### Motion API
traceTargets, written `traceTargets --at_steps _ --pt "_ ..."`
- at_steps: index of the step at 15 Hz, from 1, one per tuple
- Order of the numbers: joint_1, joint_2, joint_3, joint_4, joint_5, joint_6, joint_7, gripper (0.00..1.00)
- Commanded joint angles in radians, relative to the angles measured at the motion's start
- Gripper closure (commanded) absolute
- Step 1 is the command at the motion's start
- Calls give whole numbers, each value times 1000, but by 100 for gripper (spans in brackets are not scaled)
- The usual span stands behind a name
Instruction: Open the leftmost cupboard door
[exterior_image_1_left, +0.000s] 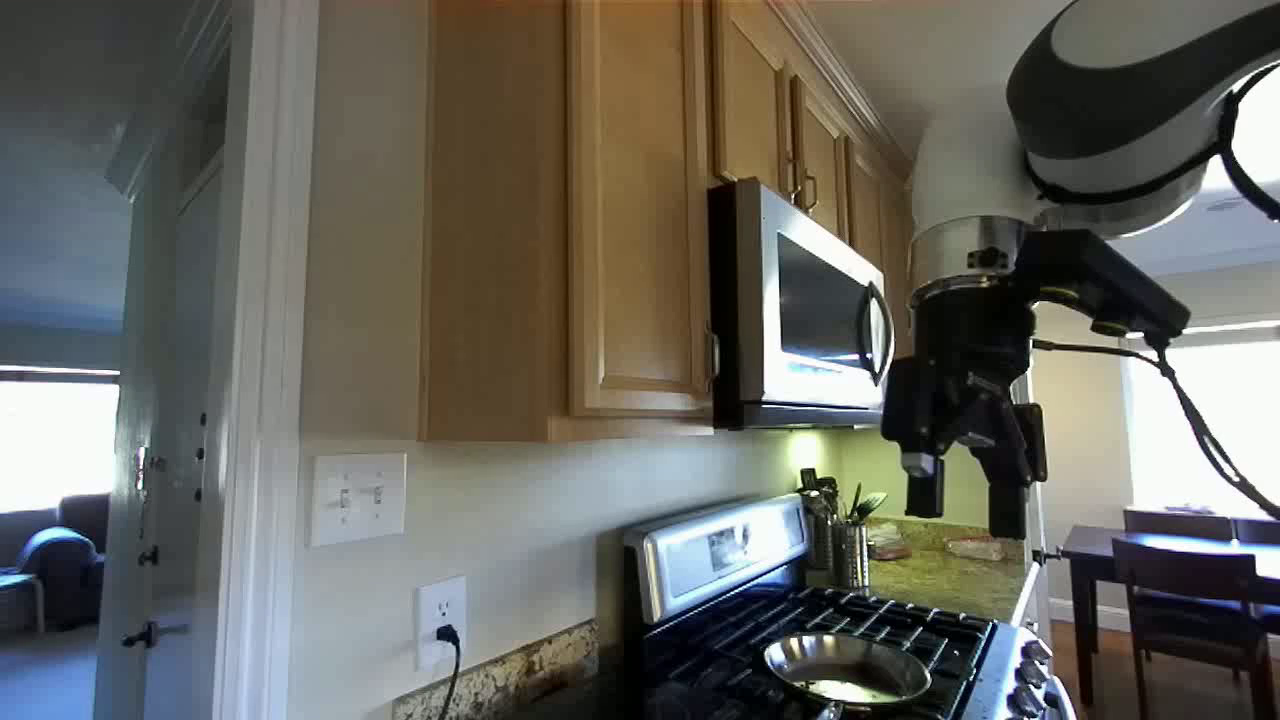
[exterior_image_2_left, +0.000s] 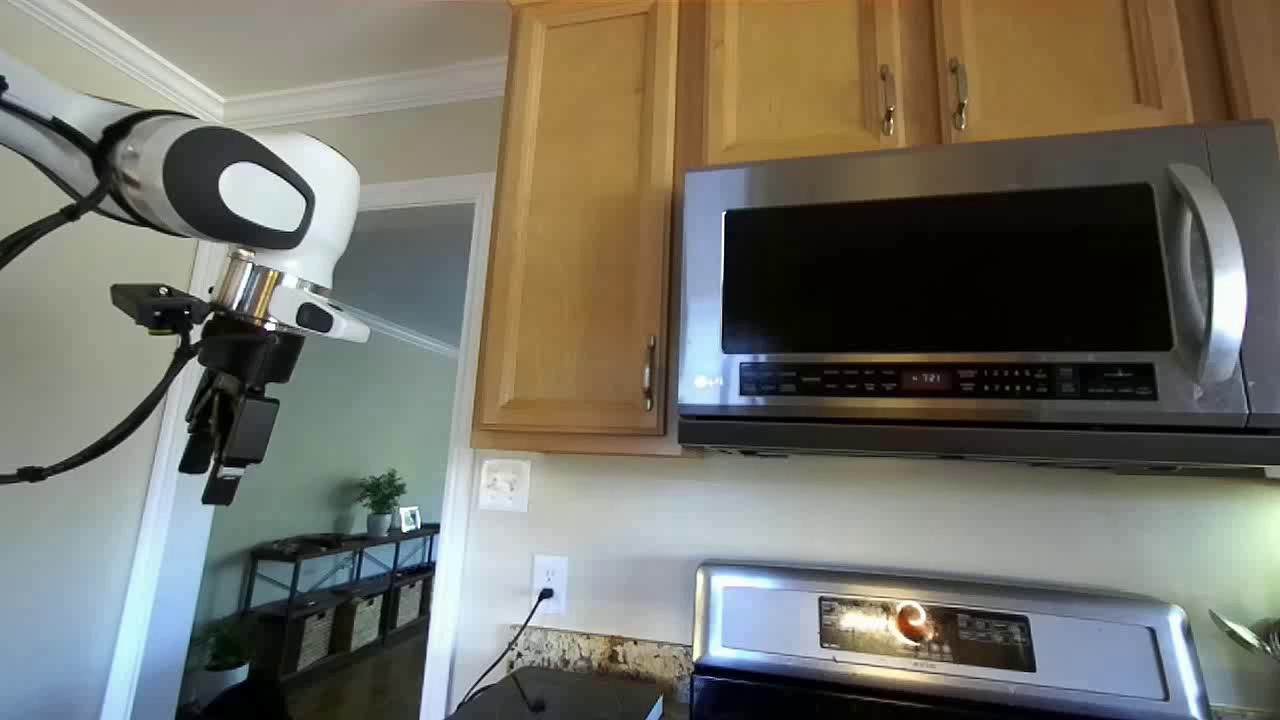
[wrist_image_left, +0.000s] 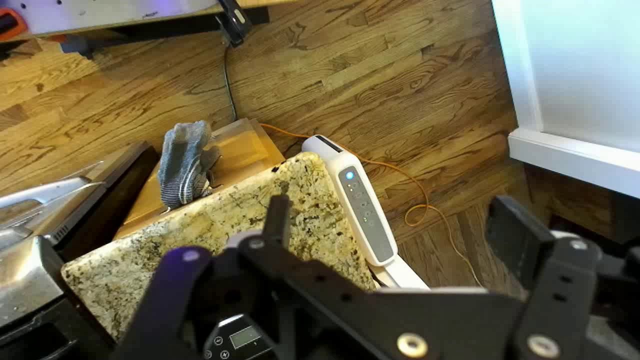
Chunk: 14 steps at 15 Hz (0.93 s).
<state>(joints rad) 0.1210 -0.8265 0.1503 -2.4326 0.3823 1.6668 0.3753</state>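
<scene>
The leftmost cupboard door is a tall light-oak framed panel, shut, left of the microwave; it shows in both exterior views (exterior_image_1_left: 640, 200) (exterior_image_2_left: 575, 220). Its slim vertical silver handle (exterior_image_2_left: 649, 373) sits low on its right edge and also shows edge-on in an exterior view (exterior_image_1_left: 713, 355). My gripper (exterior_image_2_left: 209, 474) hangs fingers down, left of the door and apart from it. In an exterior view the gripper (exterior_image_1_left: 966, 503) appears to the right of the microwave. In the wrist view the gripper (wrist_image_left: 392, 220) is open, with nothing between its fingers. Door and handle are out of the wrist view.
The microwave (exterior_image_2_left: 950, 270) stands right beside the door. A stove (exterior_image_1_left: 720, 560) with a steel pan (exterior_image_1_left: 845, 668) is below it. In the wrist view a granite counter (wrist_image_left: 320, 210), a white device with a lit button (wrist_image_left: 365, 210) and a grey cloth (wrist_image_left: 184, 160) lie below the gripper.
</scene>
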Motion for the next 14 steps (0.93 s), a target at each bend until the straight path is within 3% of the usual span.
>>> traceTargets --at_steps 1,10,14 --pt "-27 -1 16 4 13 -9 -14 0" --pt "-27 -1 16 4 13 -9 -14 0" --pt "-70 29 29 5 -14 46 -5 0"
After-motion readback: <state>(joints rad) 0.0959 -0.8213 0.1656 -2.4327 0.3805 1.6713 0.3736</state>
